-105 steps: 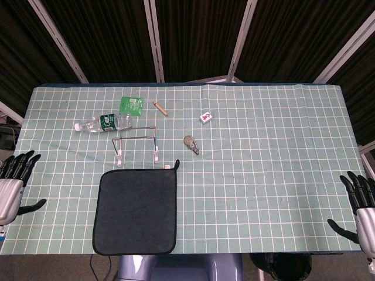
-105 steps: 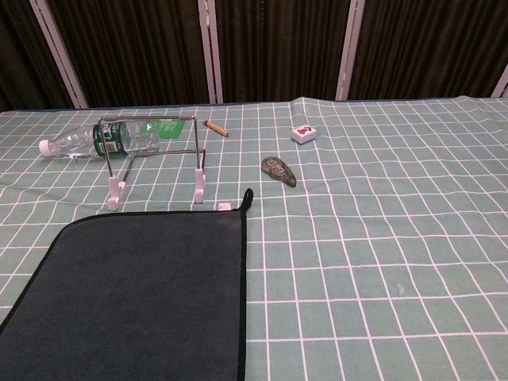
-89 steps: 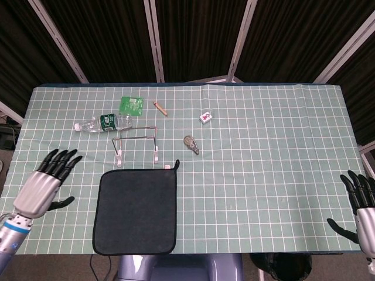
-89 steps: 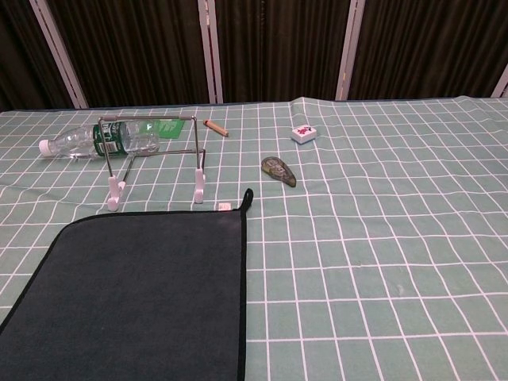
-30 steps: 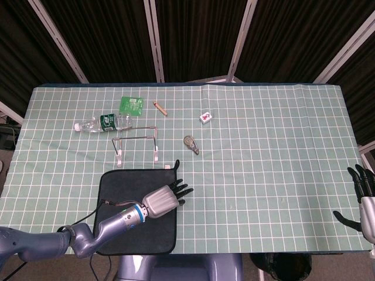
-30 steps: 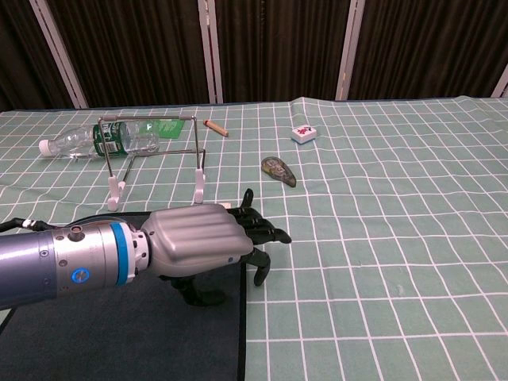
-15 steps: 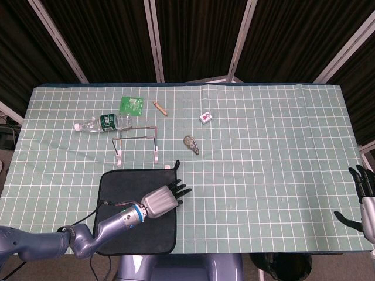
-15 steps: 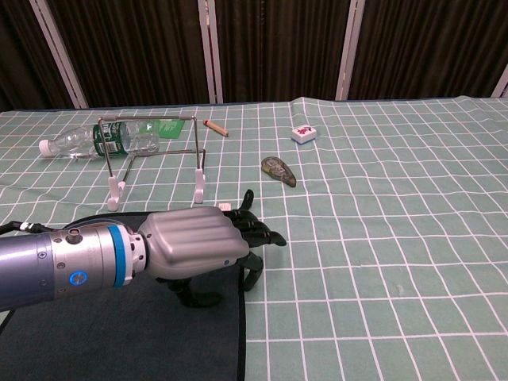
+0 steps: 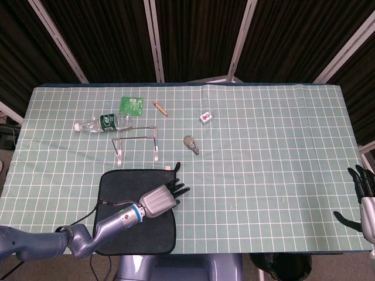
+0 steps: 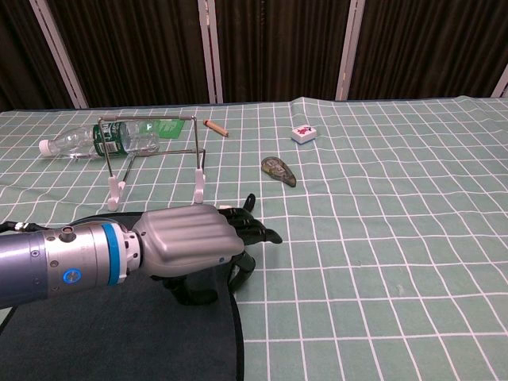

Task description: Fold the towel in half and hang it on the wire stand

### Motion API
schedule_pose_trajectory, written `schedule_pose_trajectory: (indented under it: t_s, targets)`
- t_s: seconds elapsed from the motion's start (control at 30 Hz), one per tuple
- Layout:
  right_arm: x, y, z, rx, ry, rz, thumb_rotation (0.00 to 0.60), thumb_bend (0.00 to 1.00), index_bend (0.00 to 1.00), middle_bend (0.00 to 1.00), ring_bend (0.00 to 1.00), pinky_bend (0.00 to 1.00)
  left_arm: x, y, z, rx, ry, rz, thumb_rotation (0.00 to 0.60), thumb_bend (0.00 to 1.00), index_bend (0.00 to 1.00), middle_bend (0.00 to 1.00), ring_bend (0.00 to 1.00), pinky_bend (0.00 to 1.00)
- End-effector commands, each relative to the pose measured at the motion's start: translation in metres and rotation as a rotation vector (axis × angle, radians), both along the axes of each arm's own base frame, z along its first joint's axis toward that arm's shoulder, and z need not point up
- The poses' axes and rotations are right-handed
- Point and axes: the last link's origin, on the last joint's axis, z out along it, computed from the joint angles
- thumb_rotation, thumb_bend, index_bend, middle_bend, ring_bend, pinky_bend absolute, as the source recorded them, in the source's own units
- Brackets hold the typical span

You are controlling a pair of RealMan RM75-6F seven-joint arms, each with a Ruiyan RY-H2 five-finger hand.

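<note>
On the green checked tablecloth (image 9: 263, 146), which covered the whole table in front of dark curtains (image 9: 193, 35) and pale slanted frame bars, the dark towel (image 9: 126, 190) lay flat at the near edge, just in front of the wire stand (image 9: 136, 145). You had your left hand (image 9: 159, 198) down over the towel's right edge near its far corner, fingers (image 10: 258, 232) reaching past the hem while the index finger hooked at it and the thumb was over the towel; in the chest view the edge beside the thumb had buckled inward, so the cloth looked caught, though whether the pinch was firm I could not tell. To have folded it well, you would have wanted a sure hold on that edge and then a low sweep across to the opposite side, keeping the hems lined up so the halves matched before hanging. Your right hand (image 9: 364, 202) hung off the table's far right, fingers apart and holding nothing, well away from the work. Behind the stand lay a plastic bottle (image 9: 101, 123) on its side, with a green packet (image 9: 132, 105) beyond it. Smaller clutter sat further right: a tape dispenser (image 9: 191, 144), a small white box (image 9: 205, 117) and a brown stick (image 9: 160, 108).
</note>
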Motion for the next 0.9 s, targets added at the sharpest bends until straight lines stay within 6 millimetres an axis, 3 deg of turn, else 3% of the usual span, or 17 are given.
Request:
schedule_pose_trajectory:
  t_s: [0.03, 0.47, 0.9]
  targets:
    - [0.000, 0.000, 0.000, 0.000, -0.001, 0.001, 0.600, 0.00, 0.00, 0.00, 0.00, 0.00, 0.000, 0.000, 0.001, -0.002, -0.003, 0.005, 0.600, 0.49, 0.55, 0.00, 0.00, 0.00]
    - [0.003, 0.003, 0.000, 0.004, -0.001, 0.014, 0.600, 0.00, 0.00, 0.00, 0.00, 0.00, -0.012, -0.003, 0.021, 0.018, -0.020, 0.010, 0.600, 0.52, 0.69, 0.00, 0.00, 0.00]
    - [0.008, 0.005, -0.005, 0.015, 0.009, 0.026, 0.600, 0.00, 0.00, 0.00, 0.00, 0.00, -0.067, -0.017, 0.071, 0.076, -0.065, -0.024, 0.600, 0.52, 0.75, 0.00, 0.00, 0.00]
